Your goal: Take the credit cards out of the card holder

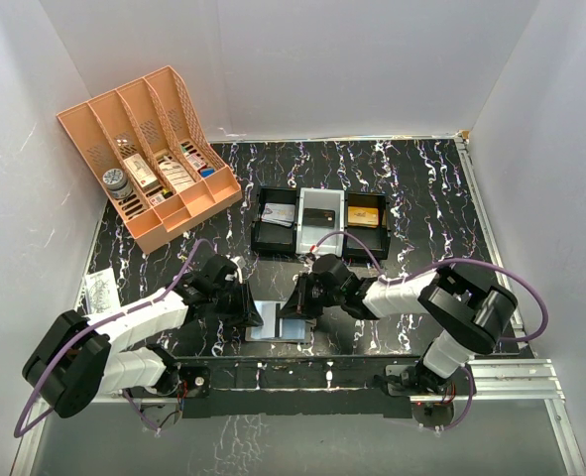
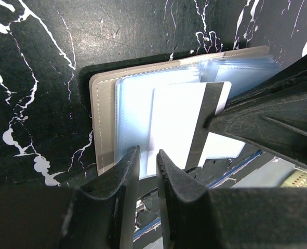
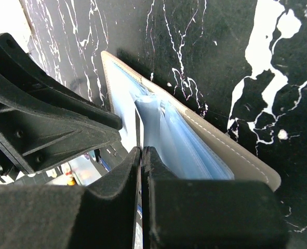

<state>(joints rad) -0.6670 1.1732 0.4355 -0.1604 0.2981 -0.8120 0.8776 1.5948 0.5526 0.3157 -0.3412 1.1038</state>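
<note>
While the card holder (image 1: 278,325) lies open at the marbled table's (image 1: 421,218) near edge, cards sit in the black tray (image 1: 273,243), so some seem done.

Left wrist: the right gripper (image 2: 208,122) pinches a glossy white striped card (image 2: 176,124) half out of clear bluish sleeves (image 2: 135,109). The left gripper (image 2: 148,153) is nearly closed, its hold unclear.

Right wrist: stitched grey cover (image 3: 221,150), sleeves fanned.

Two white-and-black robot arms trailing purple cables.
Left arm (image 1: 134,320) and right arm (image 1: 404,293): white link shells, bulky black joint housings; black bases (image 1: 423,381) on the silvery aluminium rail (image 1: 516,375); matte black, tapered, scuffed fingers (image 2: 111,207).
</note>
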